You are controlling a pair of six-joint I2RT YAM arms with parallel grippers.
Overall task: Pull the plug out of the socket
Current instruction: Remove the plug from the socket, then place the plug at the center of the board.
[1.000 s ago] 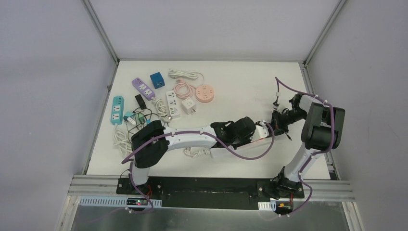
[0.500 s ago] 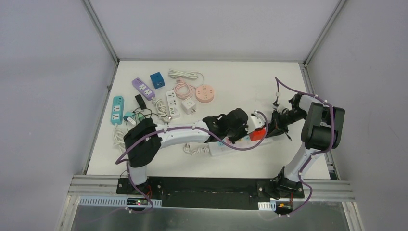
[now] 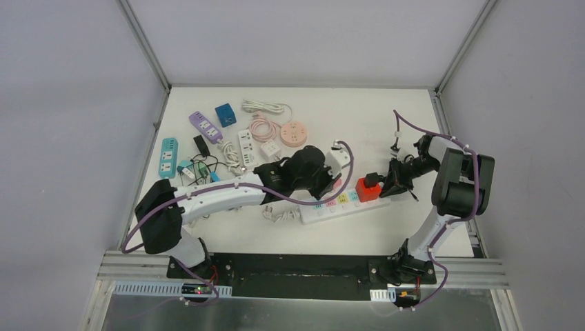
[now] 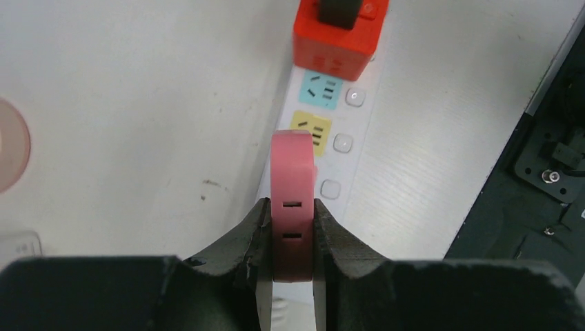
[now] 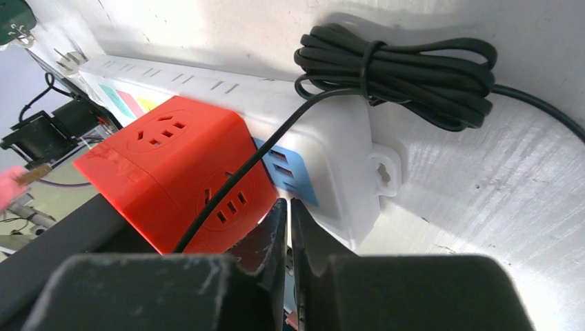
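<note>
My left gripper [image 3: 332, 181] is shut on a pink plug [image 4: 293, 200], held above the white power strip [image 3: 331, 205] and clear of its sockets. The strip lies slantwise at the table's middle and also shows in the left wrist view [image 4: 348, 148]. A red cube adapter [image 3: 368, 191] sits on the strip's right part with a black plug [image 3: 372, 179] on top. My right gripper [image 3: 388, 185] is shut and empty at the strip's right end, beside the red cube [image 5: 172, 172] and the strip's end [image 5: 338, 148].
A bundled black cord [image 5: 400, 65] lies behind the strip's end. Several other strips and adapters crowd the far left: a teal strip [image 3: 167, 157], a purple strip [image 3: 205, 126], a blue cube [image 3: 225, 114], a pink round socket [image 3: 294, 133]. A white cord [image 3: 279, 215] trails from the strip's left end.
My left gripper has lifted higher above the strip with the pink plug in it, uncovering the strip and red cube. The right gripper has stayed put.
</note>
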